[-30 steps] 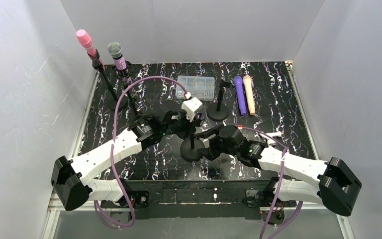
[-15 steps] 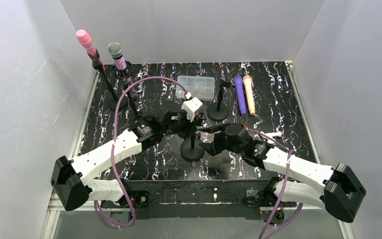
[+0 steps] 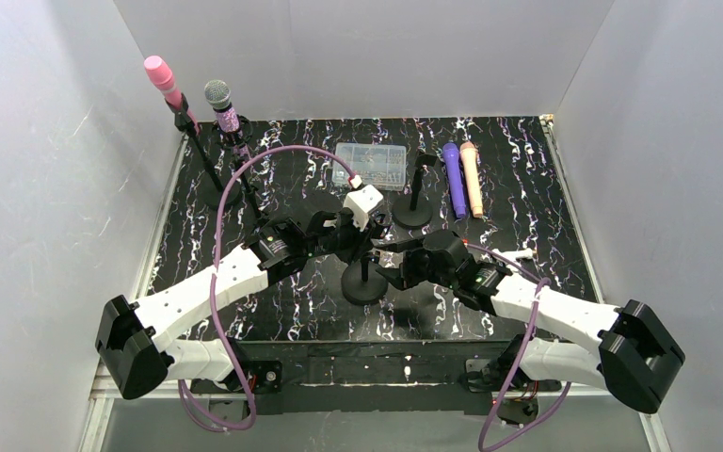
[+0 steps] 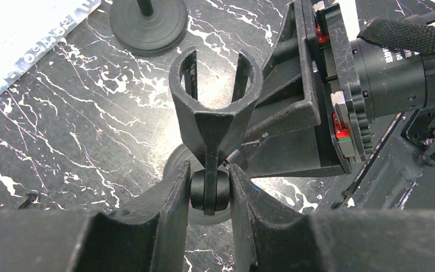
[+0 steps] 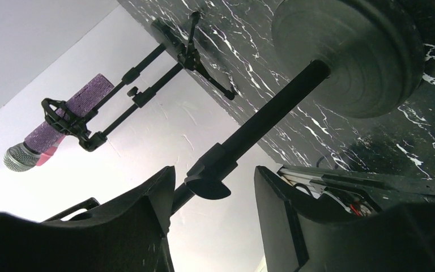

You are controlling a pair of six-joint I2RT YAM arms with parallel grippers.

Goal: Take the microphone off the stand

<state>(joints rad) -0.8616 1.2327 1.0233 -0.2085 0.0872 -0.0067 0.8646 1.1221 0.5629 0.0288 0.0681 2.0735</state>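
A short black stand (image 3: 364,282) stands mid-table, and its clip (image 4: 215,85) is empty. My left gripper (image 4: 209,170) is shut on the swivel joint (image 4: 209,191) under that clip; in the top view it (image 3: 361,241) is over the stand. My right gripper (image 5: 212,175) is open, its fingers on either side of the stand's pole (image 5: 266,119) near the clamp knob, not touching it. In the top view it (image 3: 388,264) is just right of the stand. A purple glitter microphone (image 3: 219,104) and a pink microphone (image 3: 162,77) sit in tall stands at the back left.
A second short empty stand (image 3: 414,212) is at the back centre. A purple microphone (image 3: 454,179) and a beige one (image 3: 472,177) lie flat to its right. A clear plastic box (image 3: 371,163) lies behind the left gripper. Grey walls enclose the table.
My right arm has moved slightly forward, bringing its open fingers around the stand's pole. The left gripper has stayed shut on the clip joint.
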